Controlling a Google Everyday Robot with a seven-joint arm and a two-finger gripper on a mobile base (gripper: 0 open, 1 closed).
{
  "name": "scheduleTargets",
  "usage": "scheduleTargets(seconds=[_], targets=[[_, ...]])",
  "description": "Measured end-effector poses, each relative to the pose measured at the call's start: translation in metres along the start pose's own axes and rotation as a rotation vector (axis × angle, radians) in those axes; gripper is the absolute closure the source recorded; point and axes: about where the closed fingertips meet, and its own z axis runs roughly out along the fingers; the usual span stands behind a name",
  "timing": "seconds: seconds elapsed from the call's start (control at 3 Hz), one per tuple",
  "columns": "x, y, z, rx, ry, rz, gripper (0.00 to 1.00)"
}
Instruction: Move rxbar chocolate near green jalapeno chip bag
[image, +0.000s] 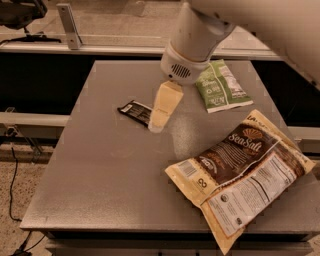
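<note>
Because the chocolate bar (134, 110) lies flat on the table (100, 190), the gripper (156, 125) hangs at its right end, likely for a grasp; open or closed, I cannot tell. The green chip bag (222, 86) lies farther right.

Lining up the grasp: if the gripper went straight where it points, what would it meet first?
The gripper, angled down-left, would likely meet the bare table in front of the rxbar chocolate; depth is unclear.
</note>
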Motion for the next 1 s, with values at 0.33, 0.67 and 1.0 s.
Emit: scheduleTargets(seconds=[0.33,0.67,1.0], targets=[[-0.017,-0.001,0.024,0.001,0.013,0.0,0.0],[-0.034,-0.007,0.054,-0.001,0.047,-0.013,0.0],[-0.038,-0.016,0.068,-0.006,0.061,-0.004,0.0]])
